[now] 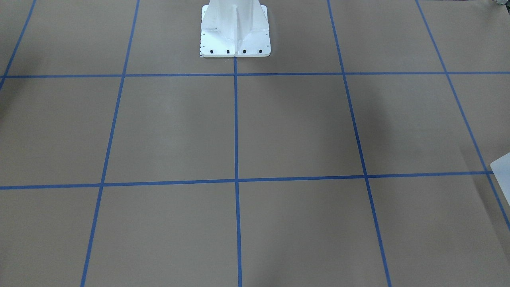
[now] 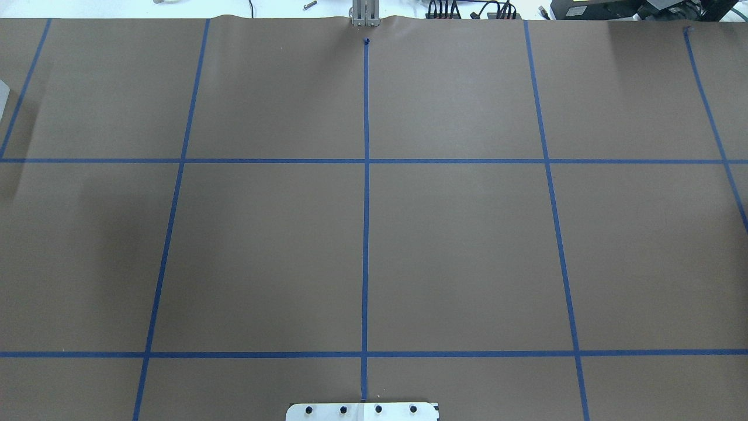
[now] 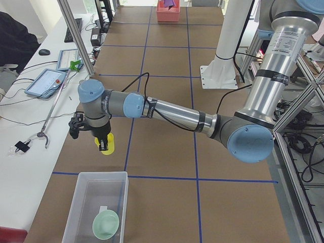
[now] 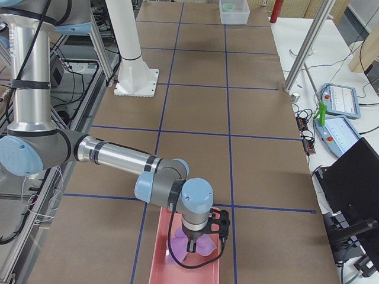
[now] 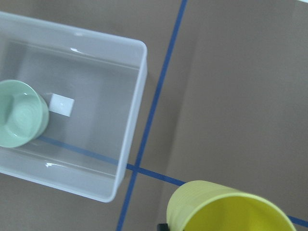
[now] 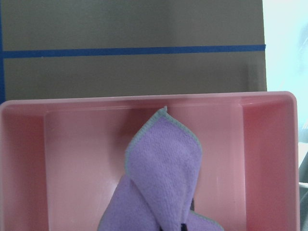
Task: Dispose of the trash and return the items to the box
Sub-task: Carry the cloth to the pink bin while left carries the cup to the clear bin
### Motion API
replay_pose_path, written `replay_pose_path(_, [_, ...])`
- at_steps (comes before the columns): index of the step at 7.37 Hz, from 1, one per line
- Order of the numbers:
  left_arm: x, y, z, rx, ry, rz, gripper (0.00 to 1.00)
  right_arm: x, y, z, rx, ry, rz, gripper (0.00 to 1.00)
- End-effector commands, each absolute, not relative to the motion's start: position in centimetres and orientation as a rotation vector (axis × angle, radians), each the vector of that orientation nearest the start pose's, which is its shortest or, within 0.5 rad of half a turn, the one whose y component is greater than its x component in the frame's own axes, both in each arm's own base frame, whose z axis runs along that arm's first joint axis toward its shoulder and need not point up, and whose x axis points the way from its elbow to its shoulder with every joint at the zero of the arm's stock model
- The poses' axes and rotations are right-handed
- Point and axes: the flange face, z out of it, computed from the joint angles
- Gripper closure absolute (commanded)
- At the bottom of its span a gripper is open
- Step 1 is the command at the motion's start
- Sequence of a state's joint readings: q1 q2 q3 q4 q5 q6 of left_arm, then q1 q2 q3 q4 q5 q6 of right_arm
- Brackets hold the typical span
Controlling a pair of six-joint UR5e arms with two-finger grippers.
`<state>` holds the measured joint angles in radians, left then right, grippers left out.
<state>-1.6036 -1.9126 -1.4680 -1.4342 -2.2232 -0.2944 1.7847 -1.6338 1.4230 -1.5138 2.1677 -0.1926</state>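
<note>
In the exterior left view my left gripper (image 3: 104, 146) is shut on a yellow cup (image 3: 109, 149) and holds it above the table, just beyond the clear bin (image 3: 101, 174). The left wrist view shows the cup (image 5: 231, 211) at the bottom and the bin (image 5: 137, 110) to the left, apart from the cup. A green bowl (image 5: 19, 113) and a small white piece (image 5: 62, 104) lie in the bin. My right gripper (image 4: 192, 245) is over the pink bin (image 4: 207, 273), shut on a purple cloth (image 4: 176, 241). The cloth (image 6: 161, 168) hangs inside the pink bin (image 6: 144, 101).
The table is brown paper with blue tape lines. The white robot base (image 1: 235, 32) stands at its middle edge. A corner of the clear bin (image 1: 503, 171) shows in the front view. Tablets and cables (image 3: 48, 81) lie on the white side bench.
</note>
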Motion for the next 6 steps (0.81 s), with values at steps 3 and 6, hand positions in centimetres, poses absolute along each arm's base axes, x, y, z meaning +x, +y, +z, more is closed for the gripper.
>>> replay_pose_path(3, [-16.0,-64.6,60.8,0.045,0.634,-0.291,1.0,17.1,-41.0,77.7,0.1,-0.642,0.064,0.0])
replay_pose_path(6, [-16.0,-64.6,66.7,0.014,0.648,-0.326,1.0,16.1,-43.5,69.1,0.121,-0.796,0.197,0.0])
